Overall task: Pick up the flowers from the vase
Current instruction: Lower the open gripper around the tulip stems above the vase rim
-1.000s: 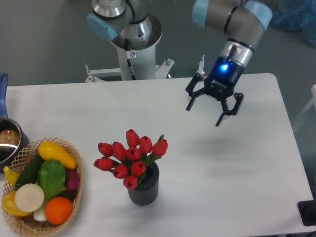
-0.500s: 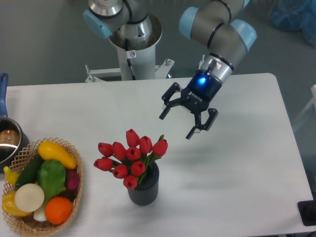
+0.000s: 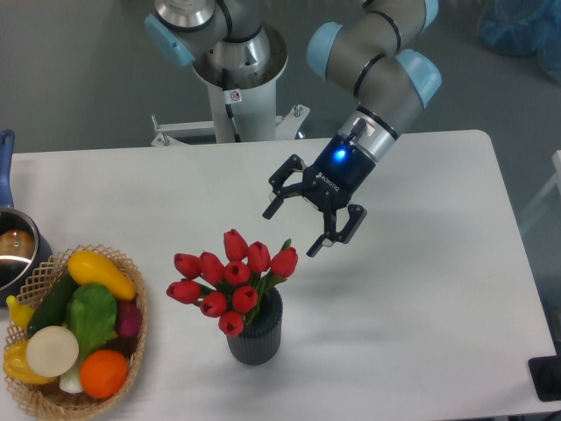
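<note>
The flowers [image 3: 230, 281], a bunch of red tulip buds with green stems, stand in the dark grey ribbed vase [image 3: 255, 333] near the table's front centre. My gripper [image 3: 292, 231] hangs above the table, just up and to the right of the buds. It is open, with nothing between its fingers. One fingertip [image 3: 314, 252] is close to the rightmost bud without touching it.
A wicker basket [image 3: 131, 351] of colourful vegetables sits at the front left. A steel pot [image 3: 16, 250] with a blue handle is at the left edge. The robot's base [image 3: 235, 88] stands behind the table. A dark object [image 3: 545, 377] sits at the front right corner.
The gripper has travelled left and down from the back right of the table toward the flowers, staying open. Flowers and vase have not moved.
</note>
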`<move>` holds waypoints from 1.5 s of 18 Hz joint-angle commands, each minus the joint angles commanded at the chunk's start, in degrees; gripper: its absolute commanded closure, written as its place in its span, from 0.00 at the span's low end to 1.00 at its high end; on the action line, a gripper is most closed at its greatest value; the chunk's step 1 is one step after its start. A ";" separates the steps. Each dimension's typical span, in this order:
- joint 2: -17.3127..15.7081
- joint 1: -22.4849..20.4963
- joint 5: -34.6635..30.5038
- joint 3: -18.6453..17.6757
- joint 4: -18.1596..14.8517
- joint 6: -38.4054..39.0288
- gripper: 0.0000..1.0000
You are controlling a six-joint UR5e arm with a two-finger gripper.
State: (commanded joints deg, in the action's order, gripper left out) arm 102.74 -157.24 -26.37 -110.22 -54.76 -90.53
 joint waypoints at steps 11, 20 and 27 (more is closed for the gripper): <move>2.90 2.82 2.46 0.44 2.98 0.35 0.00; 4.75 3.52 3.42 0.97 4.92 0.53 0.00; 7.21 4.57 3.96 3.34 5.10 0.53 0.00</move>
State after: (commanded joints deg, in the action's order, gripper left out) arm 109.95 -152.67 -22.41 -106.88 -49.66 -90.00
